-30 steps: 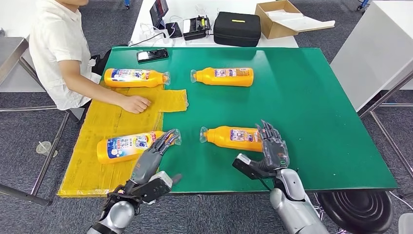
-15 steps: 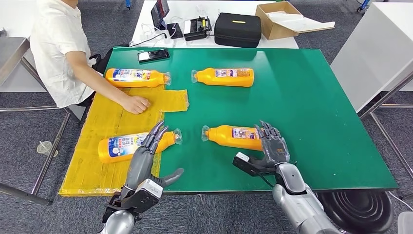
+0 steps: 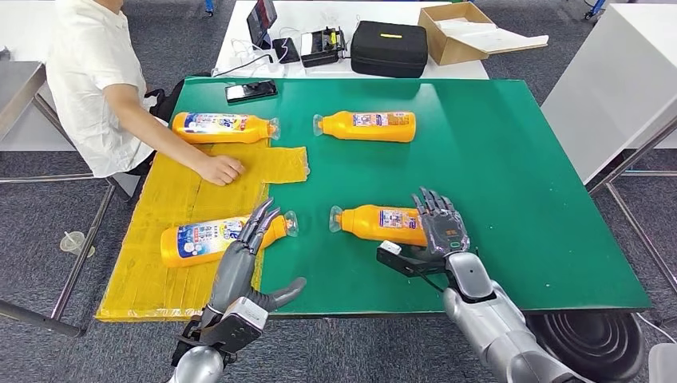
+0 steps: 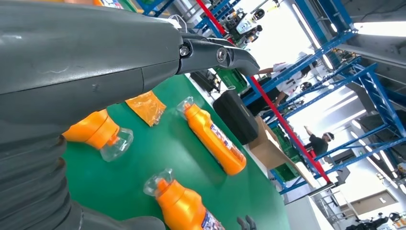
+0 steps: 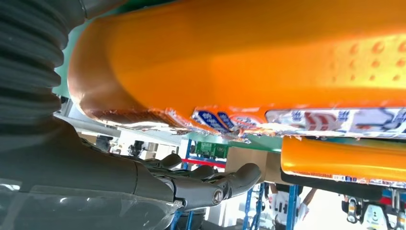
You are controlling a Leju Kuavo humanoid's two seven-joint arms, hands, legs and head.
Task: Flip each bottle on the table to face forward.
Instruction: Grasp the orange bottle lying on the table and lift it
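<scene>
Four orange bottles lie on their sides on the green table (image 3: 511,183). The near-left bottle (image 3: 199,240) lies on a yellow mat (image 3: 172,199) with its blue-and-white label up. My left hand (image 3: 243,255) hovers over its neck, fingers straight and apart, holding nothing. The near-right bottle (image 3: 379,223) shows a small label. My right hand (image 3: 443,233) is at its base with fingers spread; its orange body (image 5: 239,62) is close to the fingers (image 5: 210,184). The far-left bottle (image 3: 223,126) and the far-right bottle (image 3: 367,125) lie at the back.
A person sits at the table's left with a hand (image 3: 221,170) resting on the yellow mat. A phone (image 3: 250,89) lies at the far left corner. Behind the table are a black case (image 3: 389,46) and a cardboard box (image 3: 459,28).
My left hand has risen higher above the near-left bottle. My right hand has edged forward and left against the near-right bottle's base.
</scene>
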